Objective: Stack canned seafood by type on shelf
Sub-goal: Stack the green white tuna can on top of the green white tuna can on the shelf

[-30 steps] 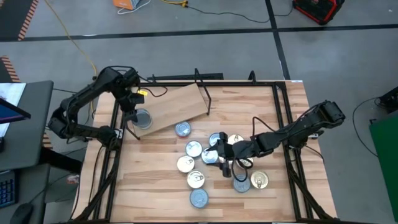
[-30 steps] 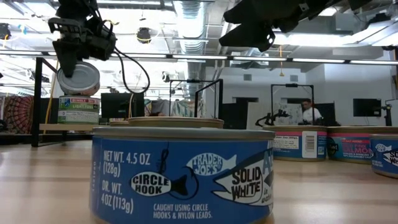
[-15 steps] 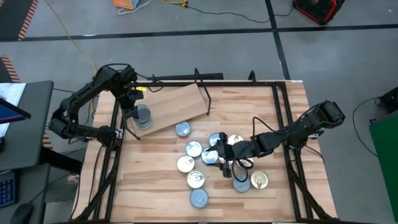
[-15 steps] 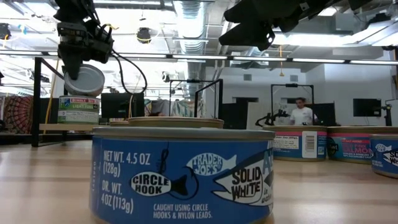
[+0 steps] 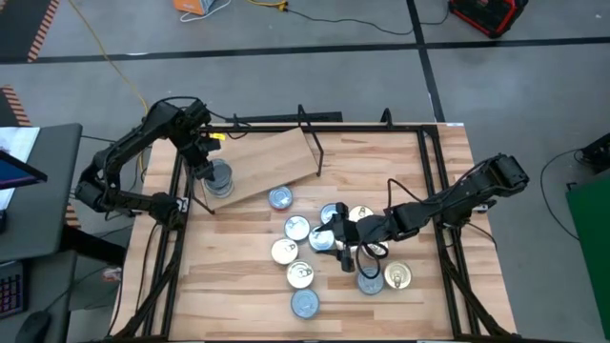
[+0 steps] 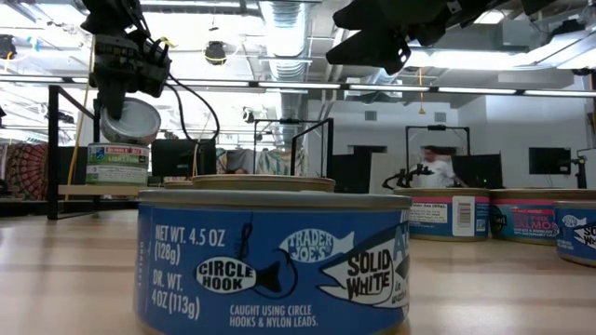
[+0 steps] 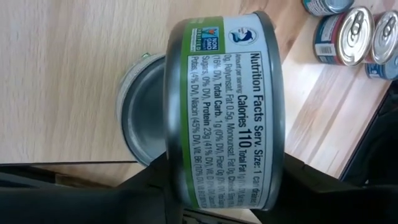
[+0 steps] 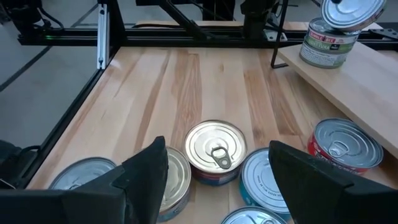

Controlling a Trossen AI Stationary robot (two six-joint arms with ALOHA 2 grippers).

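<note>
Over shelf (image 5: 272,157), ten o'clock | left gripper (image 5: 212,170) clenched on green tin (image 7: 224,112) | right gripper (image 8: 214,163) released | you hold it, tilted, over shelved tin (image 7: 138,111).

**Workshop floor and lit hall behind the table**

A grey concrete floor (image 5: 315,43) is seen around the butcher-block tabletop (image 5: 238,286) in the high view, crossed by dark seams. A yellow cable (image 5: 105,57) is trailed across it, and an orange object (image 5: 200,8) is laid near the top edge. A red and black case (image 5: 488,14) is set at the upper right, and a green panel (image 5: 589,229) at the right edge. A grey desk (image 5: 38,191) is placed at the left. In the low view, exposed ducts (image 6: 284,23) and bright ceiling lights are shown overhead, with white walls, dark monitors (image 6: 548,160) and a blurred person (image 6: 433,166) behind. A patterned hanging (image 6: 23,167) is seen at far left.
</note>
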